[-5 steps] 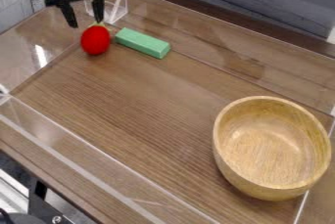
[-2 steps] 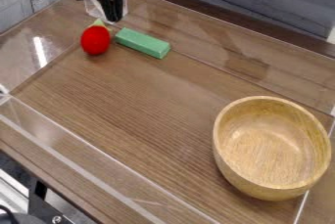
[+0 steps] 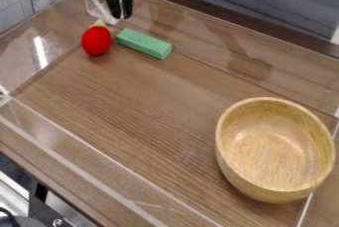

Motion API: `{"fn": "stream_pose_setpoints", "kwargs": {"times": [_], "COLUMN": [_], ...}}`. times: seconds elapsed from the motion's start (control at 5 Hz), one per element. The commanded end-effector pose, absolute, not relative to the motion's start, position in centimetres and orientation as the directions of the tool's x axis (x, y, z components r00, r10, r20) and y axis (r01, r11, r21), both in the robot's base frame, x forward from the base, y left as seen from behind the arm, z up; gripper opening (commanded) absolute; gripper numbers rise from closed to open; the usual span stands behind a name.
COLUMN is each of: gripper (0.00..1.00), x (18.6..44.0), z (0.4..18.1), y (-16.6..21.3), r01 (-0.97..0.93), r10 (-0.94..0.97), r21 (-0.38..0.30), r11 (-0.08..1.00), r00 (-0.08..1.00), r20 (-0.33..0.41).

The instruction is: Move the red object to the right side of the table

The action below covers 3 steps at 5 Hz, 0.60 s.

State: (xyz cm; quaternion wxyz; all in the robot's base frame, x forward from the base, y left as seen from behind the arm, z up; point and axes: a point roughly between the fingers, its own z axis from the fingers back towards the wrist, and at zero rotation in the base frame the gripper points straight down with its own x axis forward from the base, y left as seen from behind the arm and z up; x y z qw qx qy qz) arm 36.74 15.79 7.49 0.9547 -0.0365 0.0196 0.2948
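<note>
The red object (image 3: pixel 95 40), a small glossy red toy fruit with a pale tip, rests on the table (image 3: pixel 146 122) at the far left, touching nothing. My gripper (image 3: pixel 117 14) hangs above and slightly behind it to the right, over the back edge. Its dark fingers (image 3: pixel 111 7) are drawn together and shut on nothing. A clear gap separates the fingertips from the fruit.
A green rectangular block (image 3: pixel 143 44) lies just right of the red fruit. A round light wooden bowl (image 3: pixel 276 150) sits at the front right. Low clear acrylic walls (image 3: pixel 54 132) border the tabletop.
The gripper has shifted right from above the fruit's left side and its spread fingers have come together. The red fruit and the block stayed put.
</note>
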Motion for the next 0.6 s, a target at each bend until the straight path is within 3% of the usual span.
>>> {"fn": "stream_pose_setpoints", "kwargs": {"times": [0.0,0.4], "gripper": [1.00,1.00], "x": [37.4,36.0], "z": [8.8,5.6], "y": [16.0,17.3], "r01": [-0.537,-0.520], "r10": [0.538,0.520], "r21": [-0.050,-0.008], "r11": [0.842,0.854], "r00": [0.843,0.854], "r20": [0.002,-0.014]}}
